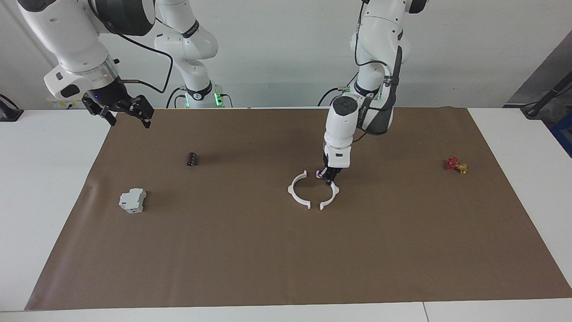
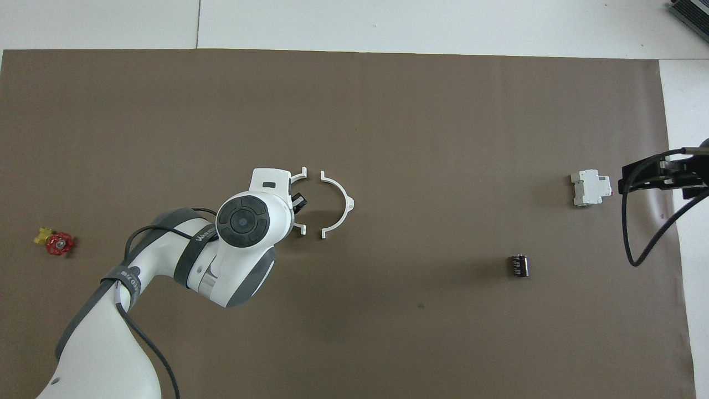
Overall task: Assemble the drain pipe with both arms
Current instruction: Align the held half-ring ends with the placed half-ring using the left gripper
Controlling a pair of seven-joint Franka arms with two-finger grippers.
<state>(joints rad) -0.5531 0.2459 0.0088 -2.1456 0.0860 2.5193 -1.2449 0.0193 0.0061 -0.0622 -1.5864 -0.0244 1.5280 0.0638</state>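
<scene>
The drain pipe lies in two white half-rings on the brown mat, their open sides facing each other with a small gap at the ends. The free half-ring [image 1: 291, 190] [image 2: 348, 204] rests toward the right arm's end. My left gripper [image 1: 329, 176] [image 2: 299, 200] is down at the mat, shut on the mid-arc of the other half-ring [image 1: 334, 193] [image 2: 298, 176]. From overhead the left wrist hides most of that piece; only its two ends show. My right gripper [image 1: 118, 109] [image 2: 628, 178] hangs open and holds nothing, above the mat's edge at its own end.
A grey-white boxy block [image 1: 132, 200] [image 2: 590, 187] sits under the right gripper's side of the mat. A small black cylinder [image 1: 191, 158] [image 2: 518, 265] lies nearer the robots. A red and yellow valve [image 1: 456, 165] [image 2: 55, 243] lies toward the left arm's end.
</scene>
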